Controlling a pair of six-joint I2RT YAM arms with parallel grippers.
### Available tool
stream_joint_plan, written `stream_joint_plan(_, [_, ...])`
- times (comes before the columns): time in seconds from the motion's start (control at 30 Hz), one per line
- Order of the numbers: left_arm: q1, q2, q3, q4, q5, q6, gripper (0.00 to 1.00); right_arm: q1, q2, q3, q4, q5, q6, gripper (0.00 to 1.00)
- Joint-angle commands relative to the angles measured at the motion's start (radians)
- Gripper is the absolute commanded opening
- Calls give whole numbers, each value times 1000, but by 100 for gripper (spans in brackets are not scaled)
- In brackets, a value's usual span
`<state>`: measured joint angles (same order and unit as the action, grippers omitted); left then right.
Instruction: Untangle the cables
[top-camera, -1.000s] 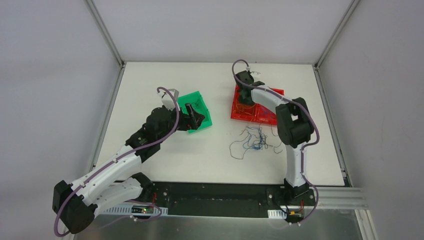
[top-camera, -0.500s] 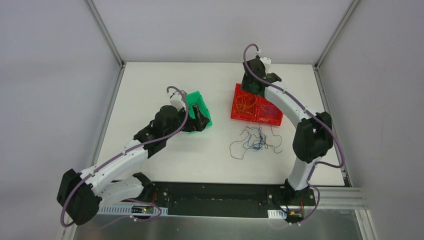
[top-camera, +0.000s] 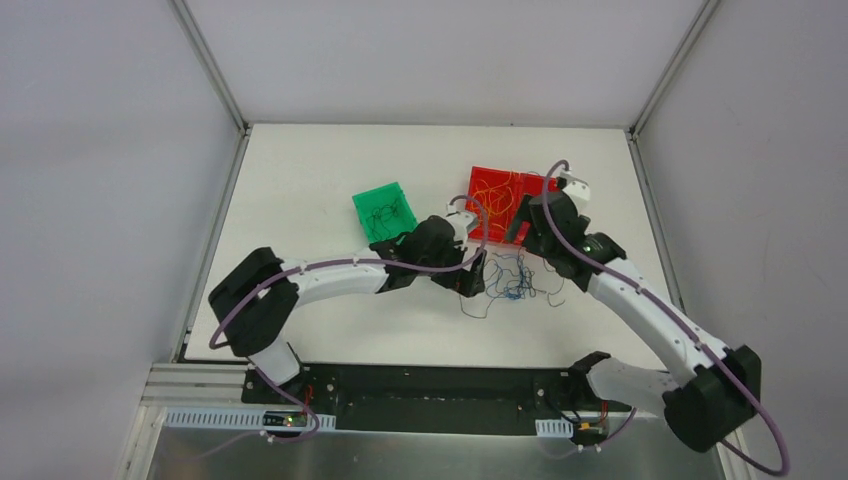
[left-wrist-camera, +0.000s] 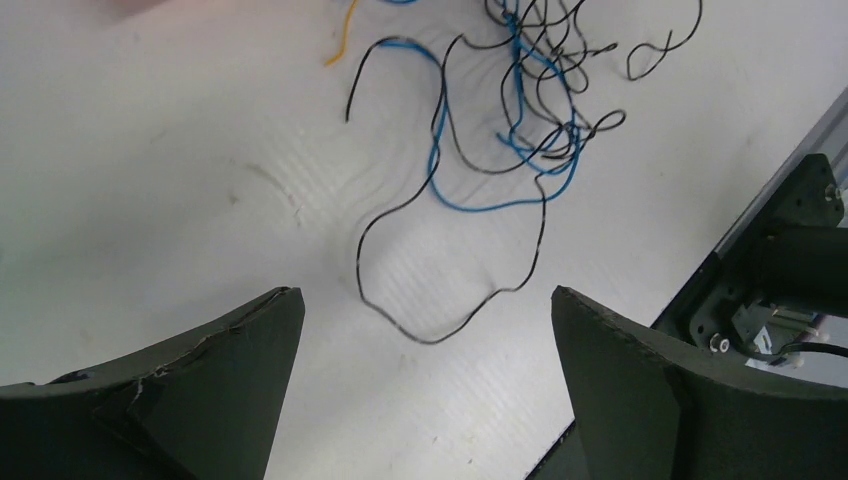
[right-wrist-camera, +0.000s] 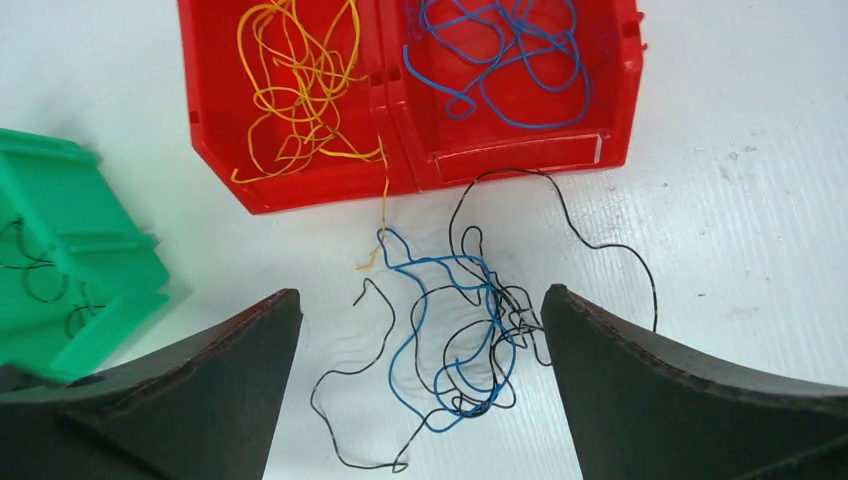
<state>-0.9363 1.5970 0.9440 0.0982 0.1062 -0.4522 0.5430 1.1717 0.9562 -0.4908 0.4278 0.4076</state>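
1. Away from the bins compared with a second ago: left end effector (left-wrist-camera: 420, 330) off the green bin (top-camera: 360, 203), right end effector (right-wrist-camera: 420, 295) off the red bins, both now hanging over the tangle (top-camera: 508, 278) at the middle of the worktop (top-camera: 300, 170).
2. Both released: fingers spread wide, grasping nothing. On the right, widened from nearly clenched within that second.
3. Probably means one sorting round is finished and the next pick is about to start.
4. Tangle lies flat on the worktop, just below the red bins in the overhead view, between the two end effectors, with blue and black strands knotted together.
5. Count: two arms, two end effectors, three bins. One green bin with black strands, one red bin (right-wrist-camera: 300, 195) with orange strands, one red bin (right-wrist-camera: 520, 160) with blue strands.
6. One orange strand (right-wrist-camera: 384, 210) trails over the red rim onto the worktop and ends right at the tangle's upper left edge.
7. Tangle too interlaced for an exact strand count; several blue and several black, at a guess.
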Motion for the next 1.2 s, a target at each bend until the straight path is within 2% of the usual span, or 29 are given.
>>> stream_joint_plan(0.0, [3,113,128,54,150,70,97,-5,-169,-80,108,68,68,95])
stream_joint_plan(0.13, [-43,214,201,60,171,106,92,-12,-246,-116,109,131,66,95])
stream_joint_plan(0.27, [-97,308,291,0,115,163,89,-17,-276,-124,117,143,65,95])
stream_joint_plan(0.5, [-149,453,462,-95,34,182,64,-22,-292,-132,124,125,62,96])
stream_joint_plan(0.53, [-148,466,475,-126,24,178,58,-23,-297,-133,124,123,60,96])
stream_joint_plan(0.57, [-149,475,484,-138,25,180,47,-25,-299,-134,123,123,62,96])
stream_joint_plan(0.67, [-148,462,493,-163,41,180,2,-28,-309,-141,123,122,63,96])
stream_joint_plan(0.83, [-149,253,392,-172,62,166,0,-30,-305,-157,131,110,74,96])
stream_joint_plan(0.97, [-141,29,264,-171,-12,222,0,-32,-299,-173,159,43,69,96])
stream_joint_plan(1.03, [-108,-58,214,-176,46,235,0,-32,-315,-193,207,-75,26,96])
stream_joint_plan(1.1, [-45,-139,174,-180,162,234,0,-32,-346,-229,275,-208,-17,95])
stream_joint_plan(1.17, [2,-198,146,-181,285,236,0,-31,-379,-270,333,-280,-27,95])
